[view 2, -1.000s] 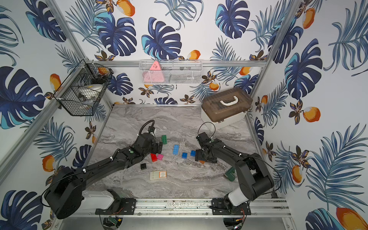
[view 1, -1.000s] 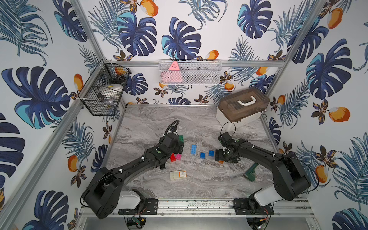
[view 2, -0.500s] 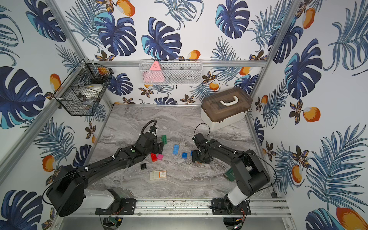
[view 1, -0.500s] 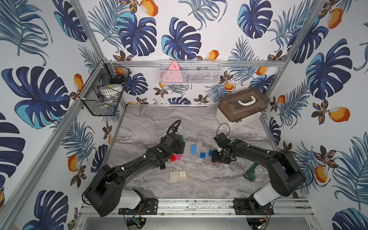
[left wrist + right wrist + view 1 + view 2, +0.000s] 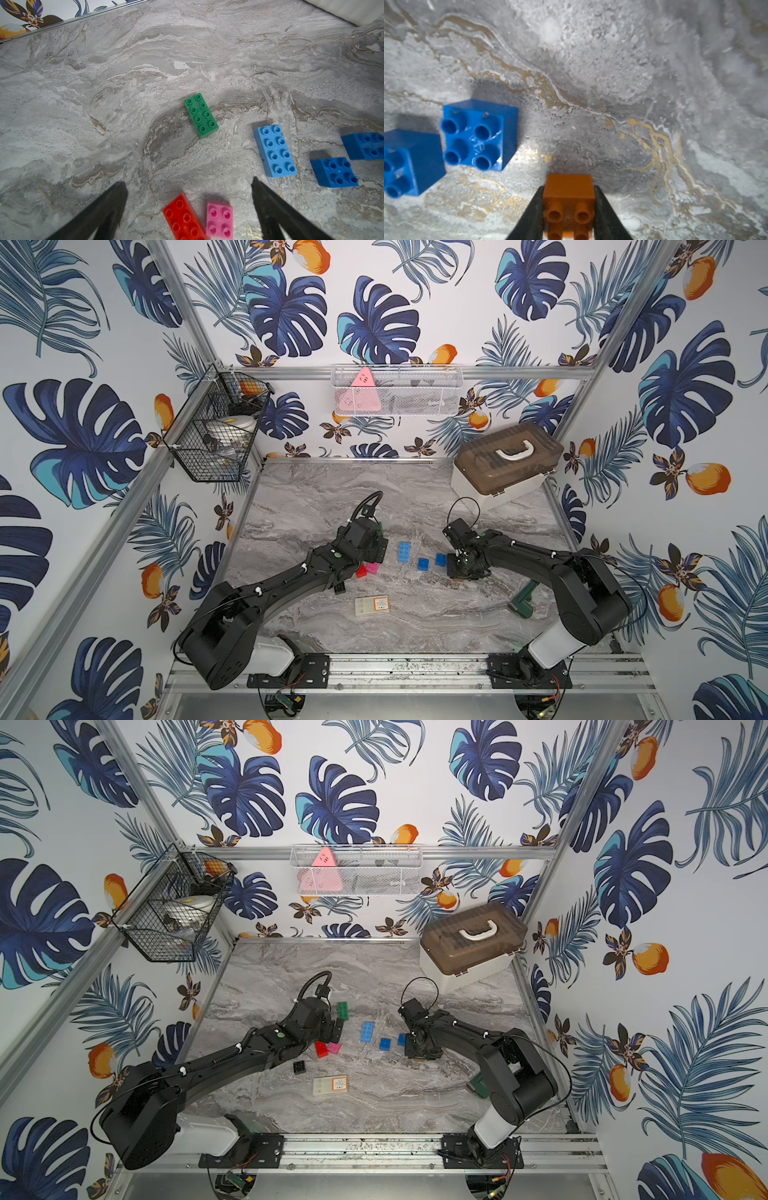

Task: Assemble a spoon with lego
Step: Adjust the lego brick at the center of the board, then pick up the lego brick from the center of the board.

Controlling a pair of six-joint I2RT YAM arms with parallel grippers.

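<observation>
The spoon is out of view; the lego lies as separate bricks on the marble table. My right gripper (image 5: 569, 194) is shut on the orange brick (image 5: 569, 199), low at the table beside two small blue bricks (image 5: 478, 135) (image 5: 402, 164). In a top view the right gripper (image 5: 459, 572) stands just right of them. My left gripper (image 5: 188, 182) hangs open over the red brick (image 5: 184, 218) and pink brick (image 5: 219, 220), holding nothing. Beyond it lie the green brick (image 5: 201, 115) and a long light-blue brick (image 5: 274, 151). A black brick (image 5: 299, 1067) sits near the left arm.
A flat beige box with an orange label (image 5: 372, 605) lies toward the front. A dark green handled tool (image 5: 523, 603) rests by the right arm. A brown-lidded storage box (image 5: 505, 464) stands at the back right. A wire basket (image 5: 216, 435) hangs on the left wall.
The right gripper has shifted a little left toward the small blue bricks and closed on the orange brick. The left arm has barely moved and stays open.
</observation>
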